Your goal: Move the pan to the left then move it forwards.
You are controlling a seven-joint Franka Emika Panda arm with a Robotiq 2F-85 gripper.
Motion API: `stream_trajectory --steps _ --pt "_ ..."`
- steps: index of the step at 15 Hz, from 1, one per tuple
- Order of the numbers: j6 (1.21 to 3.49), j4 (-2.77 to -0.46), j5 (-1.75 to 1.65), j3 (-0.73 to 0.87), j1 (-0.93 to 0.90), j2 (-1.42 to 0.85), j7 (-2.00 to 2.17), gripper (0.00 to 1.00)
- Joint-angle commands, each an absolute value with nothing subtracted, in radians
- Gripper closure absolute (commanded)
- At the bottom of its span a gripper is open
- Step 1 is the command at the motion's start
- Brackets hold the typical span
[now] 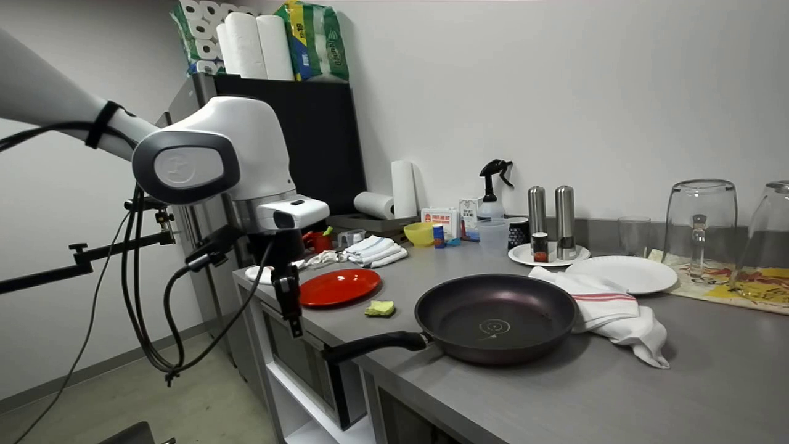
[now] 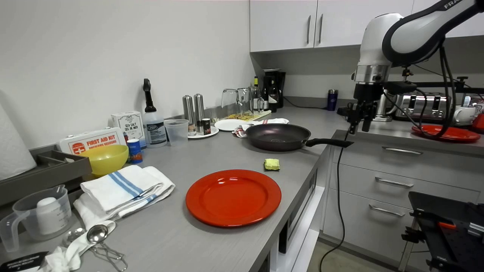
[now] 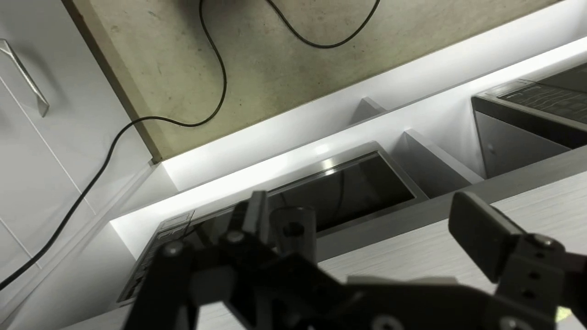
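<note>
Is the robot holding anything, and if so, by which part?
No, nothing: the black gripper is open, and the large round dark frying pan rests on the grey counter, its long black handle ungripped.

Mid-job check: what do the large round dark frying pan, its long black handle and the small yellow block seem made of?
Large round dark frying pan: probably metal with a nonstick coating; smooth interior, soft purplish sheen.
Long black handle: likely moulded plastic, satin; smooth curves, no metallic glint.
Small yellow block: seemingly matte sponge foam; rough-looking top, dark lower layer.
</note>
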State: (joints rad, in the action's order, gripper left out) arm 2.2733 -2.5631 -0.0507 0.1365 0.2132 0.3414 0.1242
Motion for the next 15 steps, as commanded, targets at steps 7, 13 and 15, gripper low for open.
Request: stream_trajectory --steps 7,13,15 --pt "2.272 -2.562 -0.051 0.14 0.213 0.34 0.127 0.0" --pt "2.272 -2.562 -0.051 0.14 0.213 0.34 0.127 0.0" --pt "2.303 -2.538 -0.039 0.137 0.21 0.294 0.151 0.0"
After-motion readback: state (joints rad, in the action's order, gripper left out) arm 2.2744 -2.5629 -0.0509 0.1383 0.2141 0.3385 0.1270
